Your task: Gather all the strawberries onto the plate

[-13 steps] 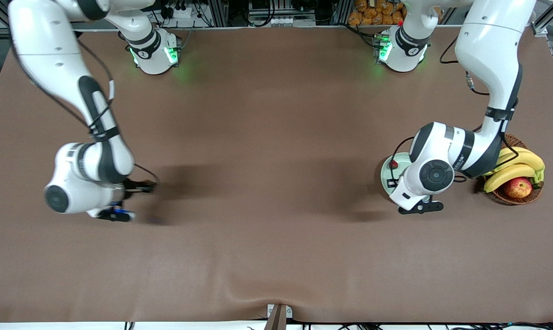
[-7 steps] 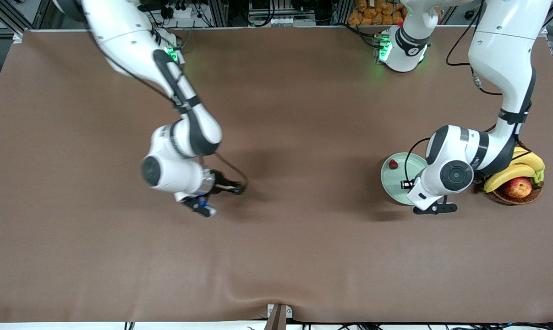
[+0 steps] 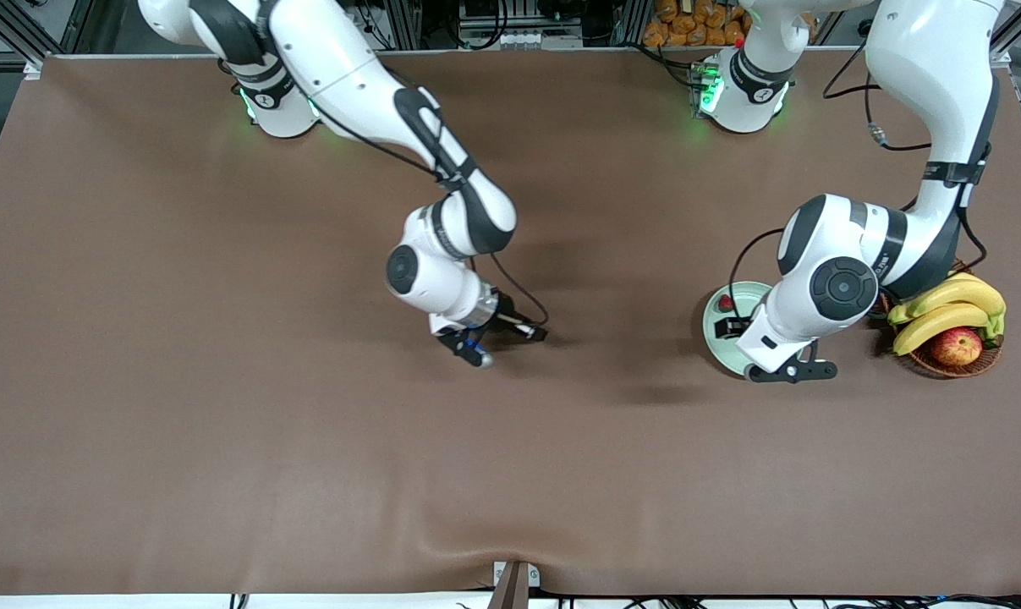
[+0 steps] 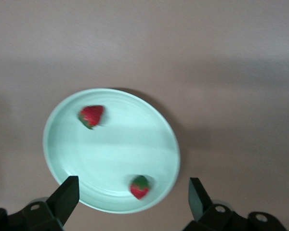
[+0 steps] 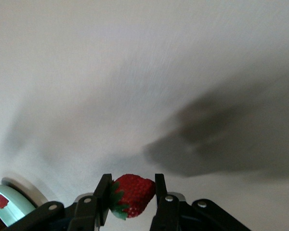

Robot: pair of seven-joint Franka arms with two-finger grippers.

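Swinging toward the round pale mint-green plate (image 3: 727,347), the right gripper (image 5: 130,195) carries the third small red strawberry (image 5: 131,194) clamped above the brown tabletop (image 3: 222,423); the left gripper (image 4: 132,199), opened over the plate, has dropped its strawberry (image 4: 140,186) beside the first (image 4: 91,115).

A brown wicker basket (image 3: 954,365) sat on the brown cloth-covered table (image 3: 222,423), at the left arm's end. In the basket lay a bunch of yellow bananas (image 3: 950,306) and a red-yellow apple (image 3: 956,346), the apple nearer to the front camera than the bananas and touching them. Above the table's upper edge, a heap of orange-brown rounded items (image 3: 688,21) showed among metal frames and cables.
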